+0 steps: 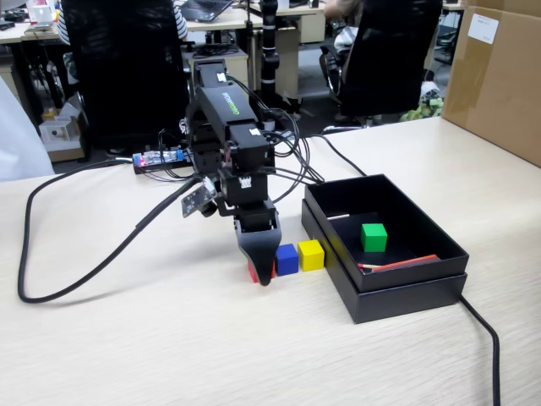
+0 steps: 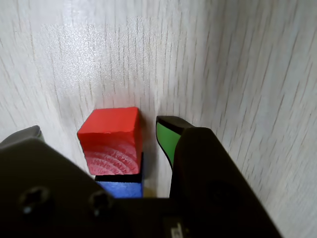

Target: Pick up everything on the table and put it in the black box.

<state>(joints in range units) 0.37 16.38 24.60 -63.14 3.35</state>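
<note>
On the left of the row in the fixed view, the red cube sat on the worktop, mostly hidden behind the end effector, which had its tips down at worktop level around it. The wrist view showed the end effector partly open: the red cube lay between the jaws, the green-padded finger just beside one face with a thin gap showing, the other finger set apart from the opposite face, so nothing was gripped yet. To do this step well, the jaws probably needed to close squarely on the two free faces, since the blue cube touched the red one on a third side and a skewed squeeze could nudge it or drag it along. A straight lift before any sideways travel seemed the safest way clear. To the right in the fixed view came the blue cube, then the yellow cube touching it, both still on the worktop. Further right stood the black box, with the green cube already inside, and a reddish strip against its near wall.
</note>
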